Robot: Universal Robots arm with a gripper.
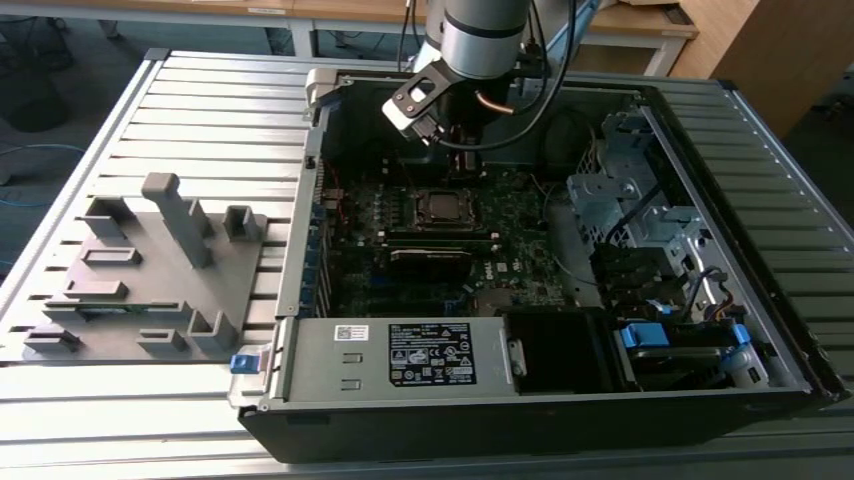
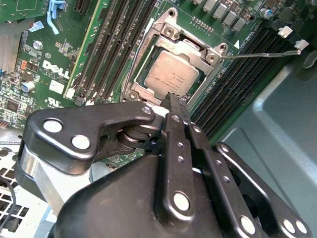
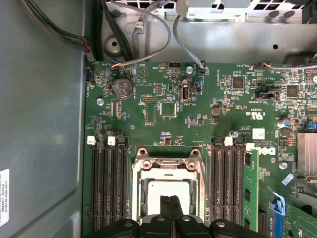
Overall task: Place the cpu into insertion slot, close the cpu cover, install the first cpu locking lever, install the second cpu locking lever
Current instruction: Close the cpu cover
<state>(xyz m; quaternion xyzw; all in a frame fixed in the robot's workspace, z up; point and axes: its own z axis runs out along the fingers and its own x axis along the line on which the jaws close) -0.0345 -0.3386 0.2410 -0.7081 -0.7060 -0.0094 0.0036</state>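
**Open computer case with the claw over the processor socket.**

A slatted metal table (image 1: 200,110) carries an open computer case (image 1: 534,430), into which the arm (image 1: 483,35) reaches from above. A grey fixture tray (image 1: 147,300) lies on the table, well apart from the claw, toward the exterior view's left. Inside the case, a labelled grey power-supply box (image 1: 400,355) sits well apart from the claw, on the far side of the socket from it. The green motherboard (image 3: 198,114) lies below the claw. Its long black memory slots (image 3: 106,188) run along both sides of the socket, just beside the fingertips.

The claw (image 2: 173,99) has its two fingers drawn together to a narrow point, and nothing shows between them. In both wrist views the tip hangs over the near edge of the socket. Whether it touches the metal cannot be told.

The insertion slot (image 2: 144,67) is directly beneath the tip, and the cpu (image 2: 171,74) lies flat and square in it, silver top upward. The cpu cover (image 3: 168,167) appears folded down around it, framing the chip in its central window.

A thin wire locking lever (image 2: 257,53) runs outward from a socket corner, across the memory slots and away from the claw. It is judged to be unlatched. The state of the other lever cannot be told.

Progress, as judged: chip placed and cover apparently down. At least one lever is left to install.
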